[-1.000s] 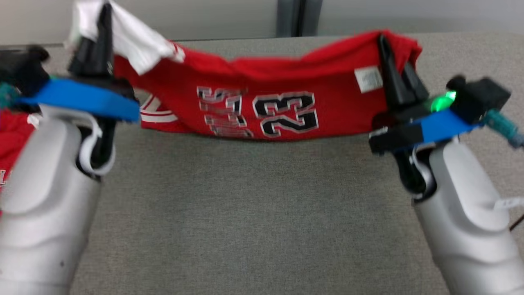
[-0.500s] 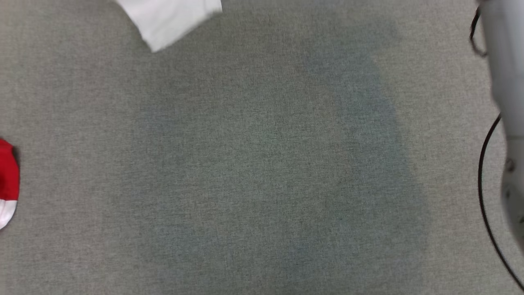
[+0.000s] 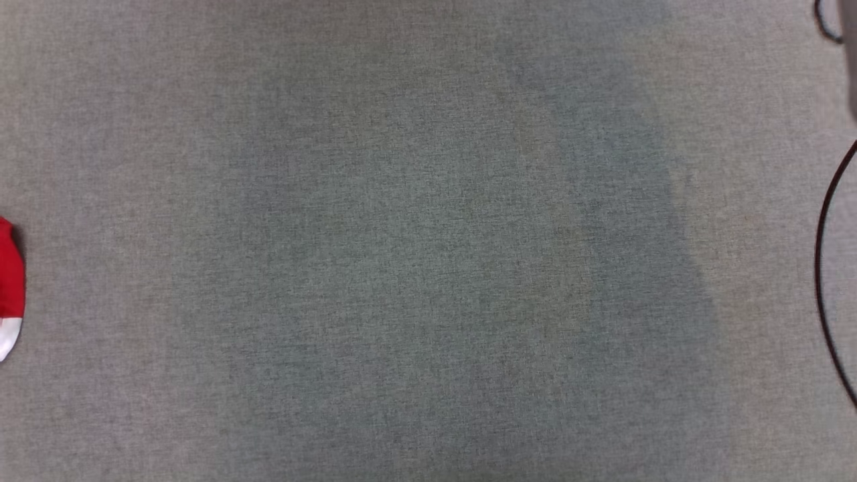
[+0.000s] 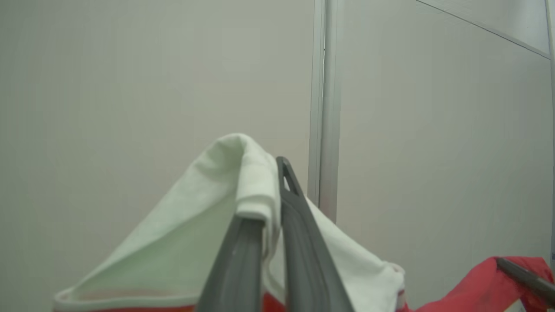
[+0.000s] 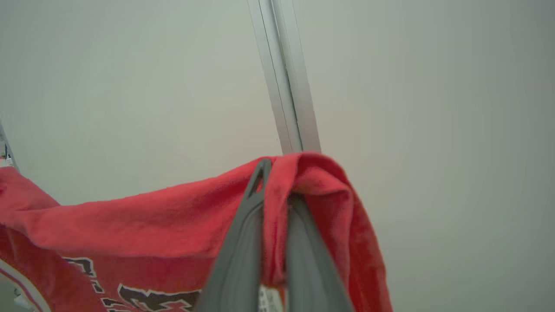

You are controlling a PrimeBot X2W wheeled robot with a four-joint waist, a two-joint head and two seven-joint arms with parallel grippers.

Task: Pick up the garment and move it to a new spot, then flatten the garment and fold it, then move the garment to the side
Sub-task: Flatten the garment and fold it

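The garment point(image 5: 130, 221) is a red jersey with black and white lettering and a white part point(image 4: 186, 251). It hangs in the air, stretched between my two grippers in front of a pale wall. In the left wrist view my left gripper point(image 4: 266, 195) is shut on a fold of the white cloth. My right gripper point(image 5: 277, 186) is shut on the red top edge, which drapes over its fingers. The red part point(image 4: 477, 286) and a dark finger point(image 4: 524, 277) of the other gripper show at the lower right of the left wrist view.
The head view looks down on the grey cloth-covered table point(image 3: 402, 234). A red and white bit of cloth point(image 3: 8, 288) lies at its left edge. A black cable point(image 3: 827, 268) curves along the right edge. A metal post point(image 5: 286, 86) runs up the wall.
The head camera has swung down onto the table, so the arms and the stretched jersey have left its picture. The white corner seen at the top half a second ago is gone too.
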